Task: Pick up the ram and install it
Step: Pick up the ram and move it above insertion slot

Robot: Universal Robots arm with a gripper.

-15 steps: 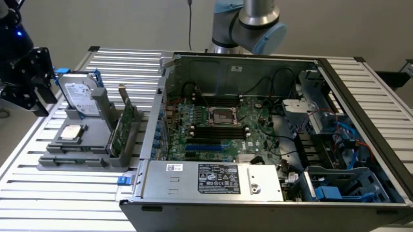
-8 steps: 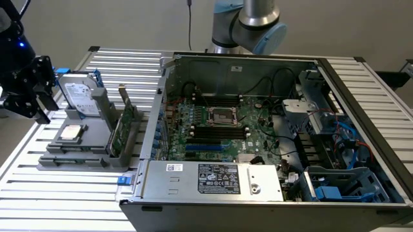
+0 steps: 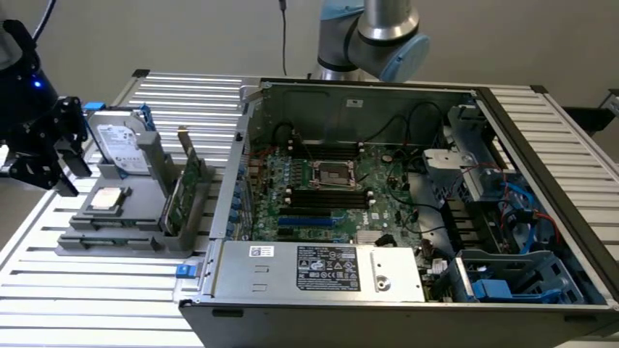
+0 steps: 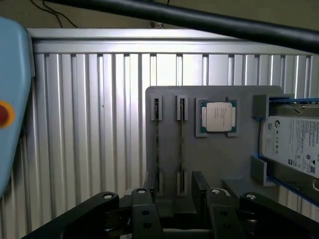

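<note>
Ribbed aluminium table (image 3: 97,290): carries all items. Open computer case (image 3: 358,98): occupies the centre and the exterior view's right, motherboard exposed. Grey holder (image 4: 214,159): lies on the table, just beside the case on the exterior view's left. Hard drive (image 4: 294,144): seated at one end of the holder, between blue rails. Expansion card (image 3: 184,192): stands upright along the holder edge nearest the case. Gripper (image 4: 178,204): positioned above the holder, jaws partly open, holding nothing. Processor (image 4: 218,117): lies flat in its recess beside the hard drive. Ram (image 4: 157,144): two sticks stand on edge in parallel holder slots, just beside the processor, not touched by the gripper
</note>
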